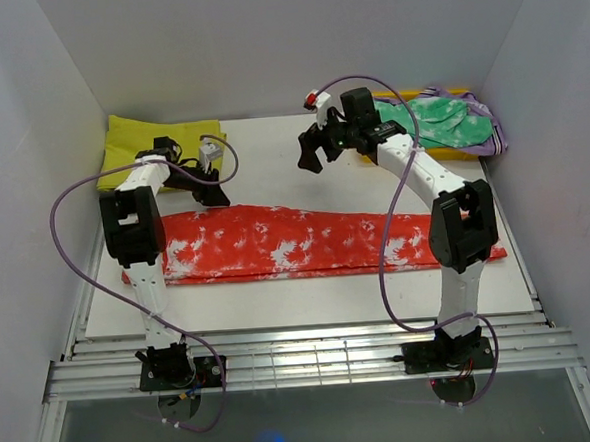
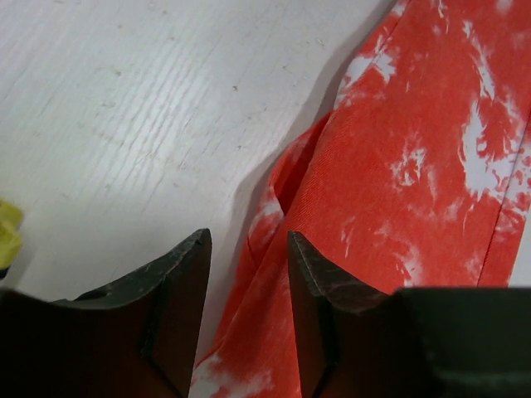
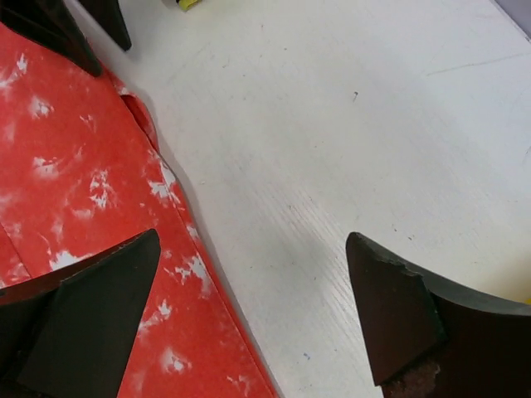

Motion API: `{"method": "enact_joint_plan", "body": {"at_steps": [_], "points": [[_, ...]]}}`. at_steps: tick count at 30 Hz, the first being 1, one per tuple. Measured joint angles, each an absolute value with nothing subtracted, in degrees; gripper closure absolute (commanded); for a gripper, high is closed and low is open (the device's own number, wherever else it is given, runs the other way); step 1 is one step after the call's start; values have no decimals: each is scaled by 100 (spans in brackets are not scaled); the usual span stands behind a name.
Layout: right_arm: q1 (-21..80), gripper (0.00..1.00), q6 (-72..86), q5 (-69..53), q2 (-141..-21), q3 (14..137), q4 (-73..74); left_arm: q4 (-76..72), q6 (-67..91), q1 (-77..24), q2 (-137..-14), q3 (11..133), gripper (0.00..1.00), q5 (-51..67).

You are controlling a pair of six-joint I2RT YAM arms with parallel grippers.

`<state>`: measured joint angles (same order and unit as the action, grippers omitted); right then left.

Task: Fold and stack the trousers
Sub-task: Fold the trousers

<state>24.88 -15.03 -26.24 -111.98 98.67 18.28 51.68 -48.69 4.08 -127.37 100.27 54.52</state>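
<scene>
Counts: 1 pair of trousers [image 1: 306, 242], 1 yellow cloth [image 1: 150, 145], 1 green mottled garment [image 1: 444, 122], 2 arms.

Trousers lie flat on the bench [image 1: 271, 152] as one long strip, red-orange with white blotches. Long axis runs left-right, across the front half of the bench. The wider end is at the left and it tapers to the right, with the right tip close to the bench's right edge. There is a small pucker on the far edge near the left end.

Left end effector [image 2: 249, 249]: jaws apart, nothing between them, over the trousers' far edge. Right end effector [image 3: 253, 249]: jaws spread wide, empty, over bare bench just beyond the far edge.

Room: bare bench behind the trousers, between the yellow cloth at far left and the green garment at far right. Only a narrow bare strip in front. Walls close in on three sides.
</scene>
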Motion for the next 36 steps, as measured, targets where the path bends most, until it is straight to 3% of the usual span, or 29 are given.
{"method": "enact_joint_plan", "body": {"at_steps": [6,9,10,13,19,27,36], "points": [[2484,5,-1253,-2816,-11963,11292,1918,5269,-5113,106,-12947,9865,57,5424],[2475,7,-1111,-3063,-12116,11373,1975,5304,-5192,23,-12978,9793,76,5398],[2475,7,-1057,-3135,-12136,11338,1979,5317,-5234,12,-12978,9793,89,5389],[2475,7,-886,-3308,-12138,11087,1935,5358,-5360,-23,-12967,9793,100,5391],[2475,12,-609,-3503,-12138,10669,1935,5236,-5572,-64,-12488,9345,100,5384],[2482,41,-150,-4025,-12132,10245,1734,4156,-6007,-237,-10020,7234,100,5057],[2657,46,263,-4569,-12114,9859,1496,2539,-6519,-642,-8154,4801,100,4491]]}}
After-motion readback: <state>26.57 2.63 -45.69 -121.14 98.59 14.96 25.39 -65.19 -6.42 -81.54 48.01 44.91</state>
